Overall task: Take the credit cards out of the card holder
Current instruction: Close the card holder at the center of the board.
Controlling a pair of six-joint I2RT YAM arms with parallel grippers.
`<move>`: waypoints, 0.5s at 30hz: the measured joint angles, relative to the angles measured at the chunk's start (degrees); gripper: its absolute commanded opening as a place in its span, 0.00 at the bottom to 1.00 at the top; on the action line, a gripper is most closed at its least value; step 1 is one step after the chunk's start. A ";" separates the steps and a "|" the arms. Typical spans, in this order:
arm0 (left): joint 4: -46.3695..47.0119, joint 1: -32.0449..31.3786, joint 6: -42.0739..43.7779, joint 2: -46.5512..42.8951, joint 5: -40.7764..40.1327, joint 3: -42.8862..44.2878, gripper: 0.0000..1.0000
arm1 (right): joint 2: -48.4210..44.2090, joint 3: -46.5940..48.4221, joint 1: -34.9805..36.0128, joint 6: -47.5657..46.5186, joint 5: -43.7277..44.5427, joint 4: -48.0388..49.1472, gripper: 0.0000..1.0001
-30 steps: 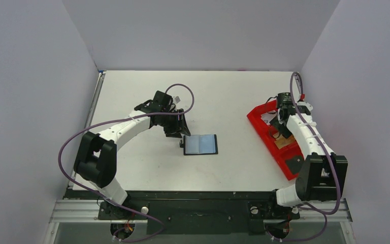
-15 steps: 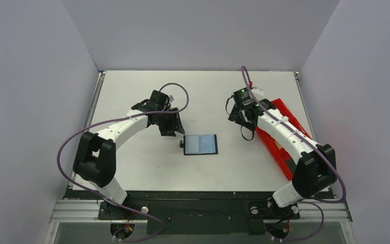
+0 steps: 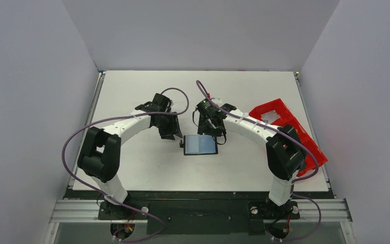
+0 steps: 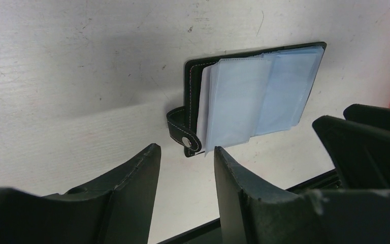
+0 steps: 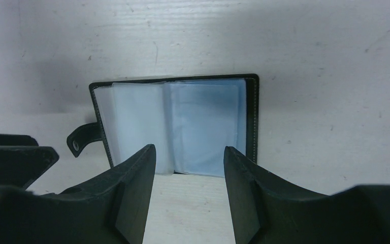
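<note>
The card holder (image 3: 200,145) lay opened flat on the table (image 3: 132,168), about the middle, blue-grey sleeves (image 4: 254,96) facing up and the closing tab (image 4: 179,133) sticking out on its left side. My left gripper (image 4: 185,152) hung just beside that tab end, slightly to the far side. Its jaws were partly apart and had nothing between them. My right gripper (image 5: 189,152) hovered over the holder's far edge, also partly spread and empty. The red tray (image 3: 277,109) sat well apart on the right.

I judged the extraction had not begun, since no card was out on the table. A white edge showed under the left sleeves in the left wrist view, but I could not tell whether it was a card or a backing sheet.

Several things worried me. Nothing pinned the holder, so a push from either finger could have slid it across the table instead of freeing a card. The sleeves looked thin and floppy. If I had closed on film rather than on a card edge, I would likely have lifted the whole holder or fanned the pages. My two grippers were close together over one small thing, so bringing both down at once risked the fingers knocking into each other. The tab, curling up on the left, could also have caught my left finger and swung the holder round.
</note>
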 measured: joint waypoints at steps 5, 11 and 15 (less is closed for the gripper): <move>0.02 -1.33 -0.04 1.62 -0.59 0.02 0.40 | 1.01 0.42 1.49 -0.46 -1.36 1.22 0.49; 0.02 -2.91 -0.35 4.02 -1.42 0.02 0.37 | 1.64 0.90 1.86 -0.85 -3.08 2.27 0.49; 0.04 -3.08 -0.90 4.96 -2.95 0.02 0.34 | 3.10 1.42 3.02 -0.81 -3.80 3.52 0.49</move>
